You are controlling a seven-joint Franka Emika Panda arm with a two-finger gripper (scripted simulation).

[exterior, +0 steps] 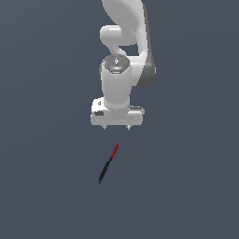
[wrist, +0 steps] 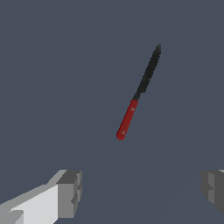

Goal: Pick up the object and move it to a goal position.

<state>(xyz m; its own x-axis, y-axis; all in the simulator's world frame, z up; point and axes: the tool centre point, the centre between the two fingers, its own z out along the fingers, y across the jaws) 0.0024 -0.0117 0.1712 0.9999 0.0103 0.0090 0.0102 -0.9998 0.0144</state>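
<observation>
Stick [exterior: 108,163], black with a red end, lies slanted on the grey bench [exterior: 42,186] just below centre of the exterior frame; its red end points up toward the arm. Pincer [exterior: 116,127] hangs above it, fingers [wrist: 70,192] spread wide, gripping nothing; the stick is apart from them.

Flat even simulator lighting, dim slate backdrop, no cast shadows, slightly soft low-resolution edges

Plain dark blue-grey floor [exterior: 46,186] fills the whole background in both views, flat, uniform, unmarked; it is the sole non-task thing.
</observation>
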